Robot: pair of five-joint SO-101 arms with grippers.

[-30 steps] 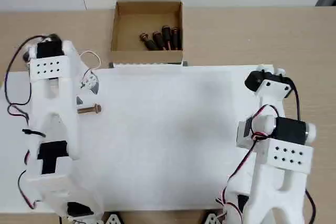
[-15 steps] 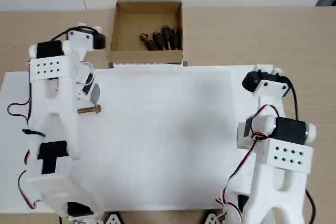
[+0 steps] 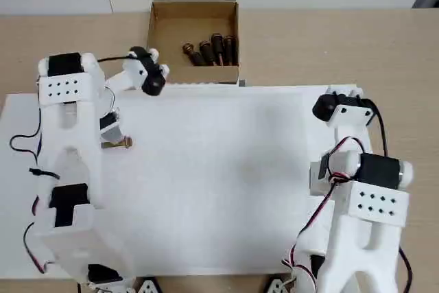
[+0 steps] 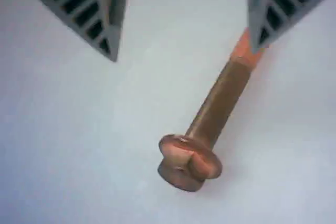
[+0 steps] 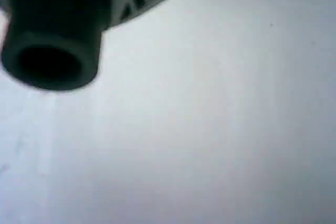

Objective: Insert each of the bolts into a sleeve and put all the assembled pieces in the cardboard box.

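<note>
just under spread left hand; bolt, ungripped

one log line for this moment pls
left gripper: open over bolt on white sheet | right gripper: shut on sleeve | cardboard box: four assembled pieces | bolt not yet sleeved

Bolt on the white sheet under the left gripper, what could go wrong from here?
The bolt lies off centre in the open left gripper, its threaded end at one finger. Closing could catch only the tip, and the bolt could roll away. A skewed grip would also make it harder to enter the bore of the sleeve.
</note>
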